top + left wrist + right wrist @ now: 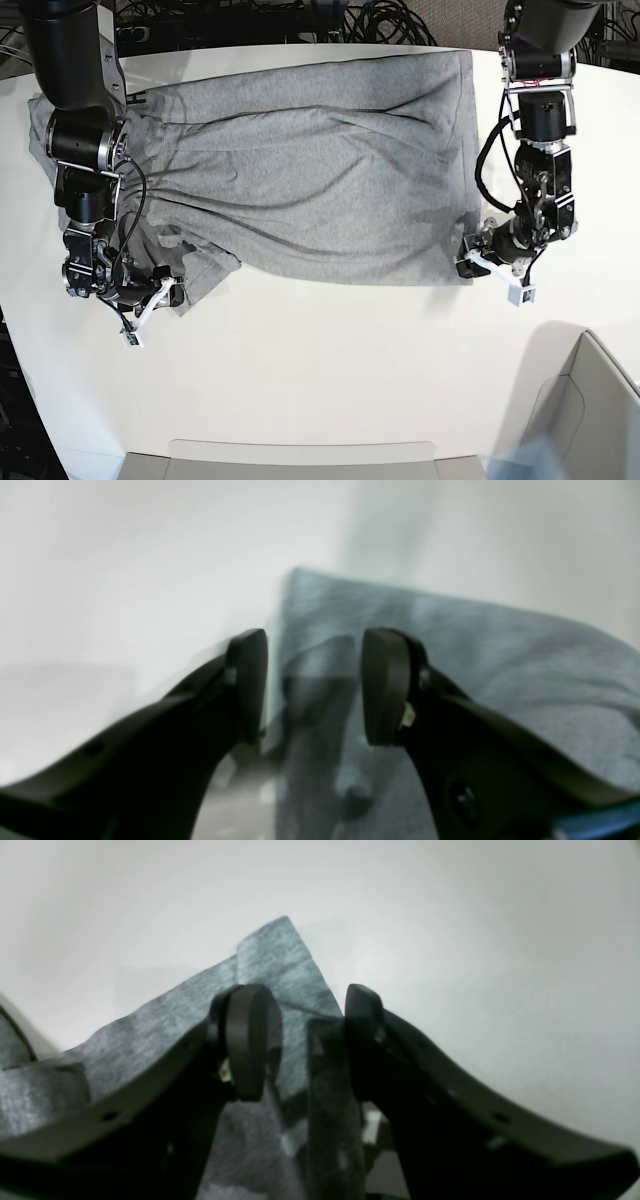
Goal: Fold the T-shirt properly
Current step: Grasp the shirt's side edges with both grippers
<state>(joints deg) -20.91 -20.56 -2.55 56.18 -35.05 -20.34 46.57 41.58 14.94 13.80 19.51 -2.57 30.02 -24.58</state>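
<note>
The heather-grey T-shirt lies spread on the white table, plain side up and wrinkled towards its left side. At the shirt's lower right corner, my left gripper is just above the table. In the left wrist view that gripper is open, and the shirt's edge runs between its fingers. My right gripper sits at the lower left flap of cloth. The right wrist view shows it open too, with a pointed corner of grey cloth lying under and between its fingers.
A grey box stands at the table's lower right corner. A pale tray runs along the front edge. Black cables lie behind the table's far edge.
</note>
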